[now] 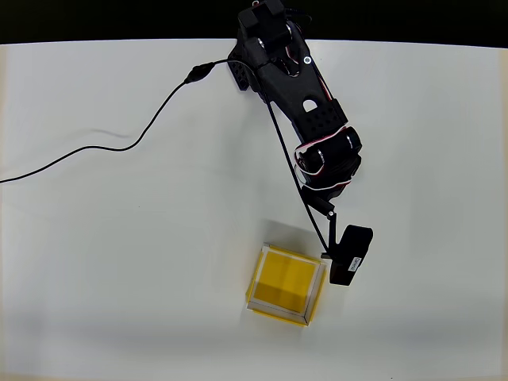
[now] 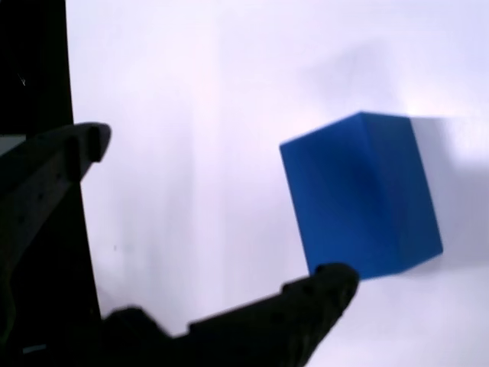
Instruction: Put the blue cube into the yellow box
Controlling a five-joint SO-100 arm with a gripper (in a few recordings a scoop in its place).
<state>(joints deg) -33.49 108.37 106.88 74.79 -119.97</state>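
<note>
Black and two-fingered, the gripper (image 2: 221, 210) shows in the wrist view with its jaws spread wide and nothing between them: one fingertip (image 2: 92, 141) sits at the upper left of the picture, the other fingertip (image 2: 328, 283) reaches in from the bottom, and bare white table (image 2: 199, 92) fills the gap. Resting on that table is the blue cube (image 2: 359, 195), a matte block casting a soft shadow to its right; its lower corner lies just above the lower fingertip, though contact cannot be judged, and it sits off to the side of the gap rather than inside it. From overhead, the black arm (image 1: 305, 111) stretches from its base at the far edge of the table toward the near edge, its camera mount (image 1: 349, 255) hanging just beside the right wall of the yellow box (image 1: 286, 283). That box stands open-topped with a pale rim, slightly rotated, in the near half of the table, right of the middle, and its bright yellow floor holds nothing. A black cable (image 1: 119, 143) curls from the arm's base across the left half of the table to the left edge
</note>
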